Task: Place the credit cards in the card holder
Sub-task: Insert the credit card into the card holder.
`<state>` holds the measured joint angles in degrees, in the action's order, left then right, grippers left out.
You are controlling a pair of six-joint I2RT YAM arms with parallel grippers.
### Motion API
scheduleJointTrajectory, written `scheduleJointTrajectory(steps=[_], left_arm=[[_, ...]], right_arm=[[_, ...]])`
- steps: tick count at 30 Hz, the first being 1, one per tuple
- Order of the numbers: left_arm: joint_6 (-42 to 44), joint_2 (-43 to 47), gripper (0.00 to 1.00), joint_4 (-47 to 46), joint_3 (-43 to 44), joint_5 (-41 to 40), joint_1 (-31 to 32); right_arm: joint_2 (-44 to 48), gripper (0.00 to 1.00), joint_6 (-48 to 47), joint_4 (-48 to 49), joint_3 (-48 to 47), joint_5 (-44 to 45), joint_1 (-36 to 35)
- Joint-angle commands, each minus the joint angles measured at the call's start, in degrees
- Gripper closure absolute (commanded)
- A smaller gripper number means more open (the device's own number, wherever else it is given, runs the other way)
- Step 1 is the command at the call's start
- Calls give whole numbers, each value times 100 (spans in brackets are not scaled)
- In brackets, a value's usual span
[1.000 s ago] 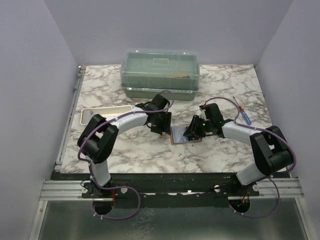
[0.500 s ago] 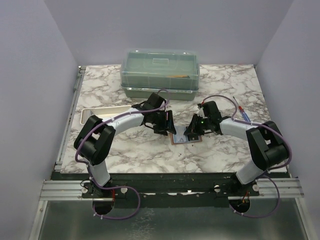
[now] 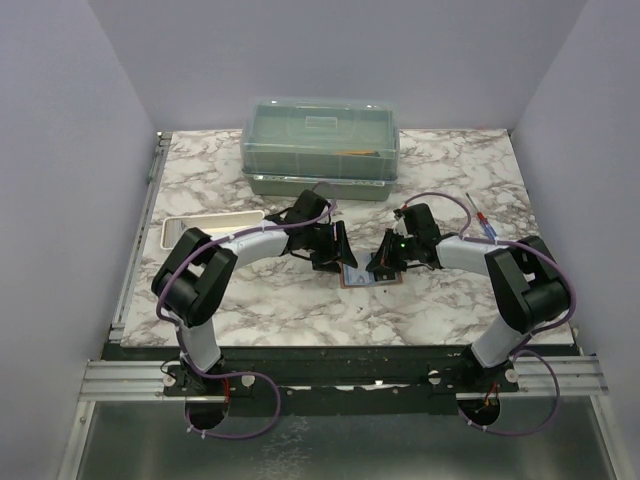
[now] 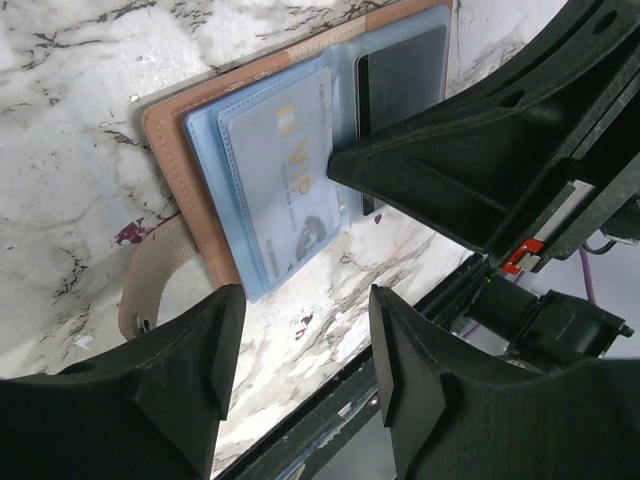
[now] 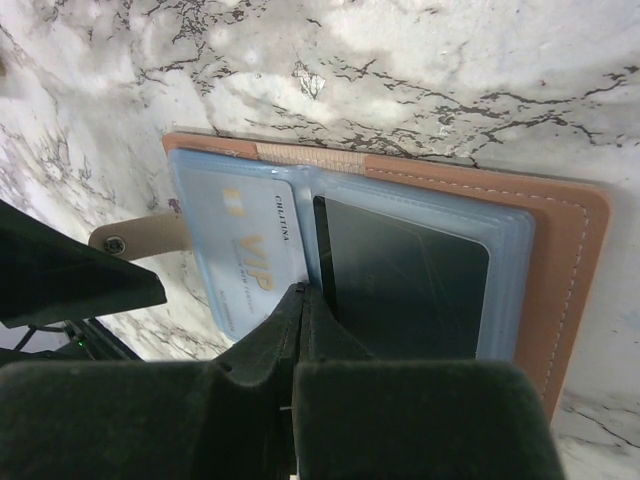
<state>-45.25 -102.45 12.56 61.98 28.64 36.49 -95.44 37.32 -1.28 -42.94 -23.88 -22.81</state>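
Marble-patterned bench (image 3: 290, 305) under lilac walls, both arm bases bolted along its near edge. From there the two arms bend inward and meet over the card holder (image 3: 362, 276), which lies opened flat about mid-bench, slightly nearer the near edge than the far one.

On my left wrist view the left pincer (image 4: 300, 330) hangs over the holder's tab side with its fingers spread and nothing between them. Below it I see the brown cover (image 4: 165, 130), the snap tab (image 4: 150, 280) flopped out onto the marble, and the bluish clear pockets.

A pale card marked VIP (image 4: 285, 180) sits inside one pocket. A dark card (image 4: 400, 70) sits in the pocket beside it.

The right pincer (image 3: 380, 265) comes in from the other side with its fingers pressed together. On the right wrist view its tip (image 5: 300, 300) is down at the seam between the pale VIP card (image 5: 255, 260) and the dark card (image 5: 400, 280), right at the pale card's edge. I cannot tell whether anything is nipped between the fingers.

Farther back, a long white tray (image 3: 210, 225) lies by the left edge, partly behind the left arm. A thin red-and-blue tool (image 3: 485, 228) lies toward the right edge. At the far edge stands a translucent green lidded box (image 3: 320, 145).
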Motion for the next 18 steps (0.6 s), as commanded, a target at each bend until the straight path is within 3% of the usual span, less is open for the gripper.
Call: scheduleJointTrajectory(steps=[1, 18], left_arm=[[-155, -150, 42, -301, -65, 104, 20], [-85, -528, 50, -561, -61, -153, 123]], right_arm=[[-211, 100, -10, -10, 128, 226, -22], [-225, 100, -4, 31, 155, 164, -22]])
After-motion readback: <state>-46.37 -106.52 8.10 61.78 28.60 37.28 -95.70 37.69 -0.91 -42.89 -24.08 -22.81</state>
